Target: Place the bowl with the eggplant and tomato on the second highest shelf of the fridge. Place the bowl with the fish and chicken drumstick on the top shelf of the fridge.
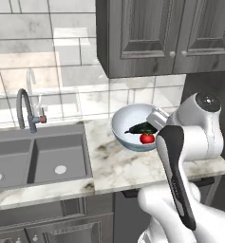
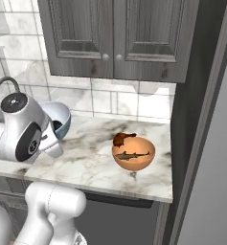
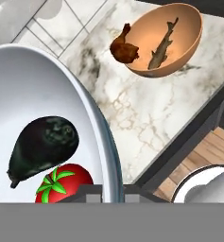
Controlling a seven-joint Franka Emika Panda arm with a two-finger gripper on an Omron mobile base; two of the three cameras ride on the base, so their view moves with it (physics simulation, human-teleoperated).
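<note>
The wide white bowl (image 1: 128,124) hangs tilted just above the marble counter, with my gripper (image 1: 155,122) shut on its right rim. Inside it lie the dark eggplant (image 1: 141,127) and the red tomato (image 1: 146,138). In the hand view the bowl's rim (image 3: 101,142) runs down between my gripper's (image 3: 112,191) tips, past the eggplant (image 3: 43,142) and tomato (image 3: 66,182). Further right on the counter stands the orange-brown bowl (image 2: 133,154) with the fish (image 2: 132,155) and chicken drumstick (image 2: 122,139). The fridge shelves are out of view.
A double sink (image 1: 38,156) with a curved faucet (image 1: 24,109) lies left of the white bowl. Grey wall cabinets (image 2: 115,38) hang above the counter. A tall grey panel (image 2: 215,167) rises at the counter's right end. The counter's front edge (image 3: 179,142) drops to a wood floor.
</note>
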